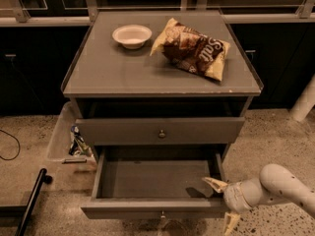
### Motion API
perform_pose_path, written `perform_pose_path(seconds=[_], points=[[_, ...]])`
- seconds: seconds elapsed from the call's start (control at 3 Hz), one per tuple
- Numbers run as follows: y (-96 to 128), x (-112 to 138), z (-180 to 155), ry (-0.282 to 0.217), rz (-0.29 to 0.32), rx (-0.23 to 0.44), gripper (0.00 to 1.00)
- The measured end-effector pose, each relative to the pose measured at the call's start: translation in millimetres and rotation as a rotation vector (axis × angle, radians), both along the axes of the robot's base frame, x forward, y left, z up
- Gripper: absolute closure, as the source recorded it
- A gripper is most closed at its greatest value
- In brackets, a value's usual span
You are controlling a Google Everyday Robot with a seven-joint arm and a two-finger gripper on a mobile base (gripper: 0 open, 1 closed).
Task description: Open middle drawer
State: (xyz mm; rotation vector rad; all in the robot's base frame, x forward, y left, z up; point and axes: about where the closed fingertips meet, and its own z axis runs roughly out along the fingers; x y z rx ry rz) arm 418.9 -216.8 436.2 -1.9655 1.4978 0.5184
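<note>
Shallow grey middle drawer (147, 180) is pulled frontward, length parallel to the grey worktop (123, 68) front edge; cream gripper (222, 203) is held spread at its front-right corner.

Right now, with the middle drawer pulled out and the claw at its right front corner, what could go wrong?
1. The claw is open at the front right corner of the middle drawer, and one finger reaches over into the box. If it pulls away sideways, it may catch the wall and skew the drawer or push it shut.
2. A knock on the cabinet might shift the chip bag, which lies near the top's right edge.
</note>
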Motion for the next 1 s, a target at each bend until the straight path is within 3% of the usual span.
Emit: perform_pose_path(seconds=[0.67, 1.0], points=[[-20, 29, 89, -0.180, 0.042, -0.095, 0.00], [-27, 39, 111, -0.227, 0.052, -0.093, 0.00]])
